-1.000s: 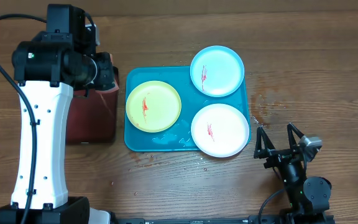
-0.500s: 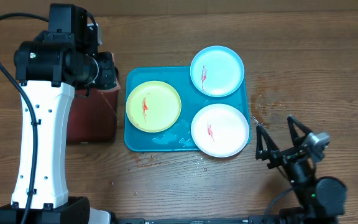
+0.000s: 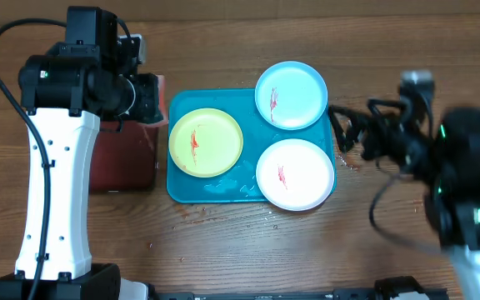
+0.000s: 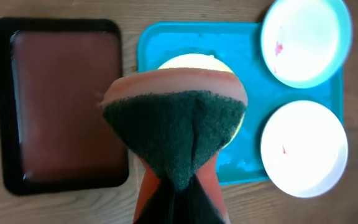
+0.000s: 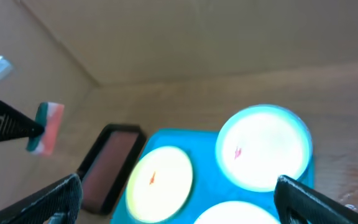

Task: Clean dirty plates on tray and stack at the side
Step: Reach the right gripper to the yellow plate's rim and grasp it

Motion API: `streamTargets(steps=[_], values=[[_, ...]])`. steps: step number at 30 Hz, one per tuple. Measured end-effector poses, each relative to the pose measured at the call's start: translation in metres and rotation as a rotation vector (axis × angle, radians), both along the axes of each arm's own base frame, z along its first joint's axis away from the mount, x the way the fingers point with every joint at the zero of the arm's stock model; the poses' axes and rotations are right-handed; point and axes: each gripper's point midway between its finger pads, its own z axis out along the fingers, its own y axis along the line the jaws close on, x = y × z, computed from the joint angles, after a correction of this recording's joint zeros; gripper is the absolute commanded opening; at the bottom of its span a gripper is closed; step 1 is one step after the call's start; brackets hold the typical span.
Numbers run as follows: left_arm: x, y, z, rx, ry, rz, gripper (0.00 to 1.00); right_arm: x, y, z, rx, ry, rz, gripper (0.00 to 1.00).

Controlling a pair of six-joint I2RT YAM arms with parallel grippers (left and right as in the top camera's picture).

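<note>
Three plates on my tray, with a smaller tray beside it.

The tray (image 3: 182,187) lies mid-table (image 3: 407,50). On it, the left plate (image 3: 206,142) sits alone. The far plate (image 3: 291,95) and the near plate (image 3: 295,174) line up on the right, one behind the other, each overlapping the rim. The smaller tray (image 4: 67,106) lies alongside, just left. My left gripper (image 4: 178,193) hangs above that left side with a sponge (image 4: 176,124), and my right gripper (image 3: 337,131) hangs just right of the tray.
</note>
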Motion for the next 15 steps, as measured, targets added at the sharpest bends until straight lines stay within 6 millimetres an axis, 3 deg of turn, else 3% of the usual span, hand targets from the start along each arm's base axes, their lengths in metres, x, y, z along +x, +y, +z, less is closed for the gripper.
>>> streamTargets(steps=[4,9,13,15], values=[[-0.002,-0.007,0.001,-0.013,-0.007,-0.078,0.04,0.027,0.018,-0.016,-0.001,0.163,0.098,1.0],[0.001,-0.013,-0.008,-0.024,0.017,-0.132,0.04,0.064,0.044,-0.042,0.052,0.223,0.223,1.0],[0.01,-0.015,-0.027,-0.029,0.067,-0.148,0.04,0.079,0.062,-0.069,0.103,0.277,0.311,0.65],[0.014,-0.016,-0.036,-0.028,0.091,-0.154,0.04,0.081,0.069,-0.085,0.111,0.327,0.328,0.6]])
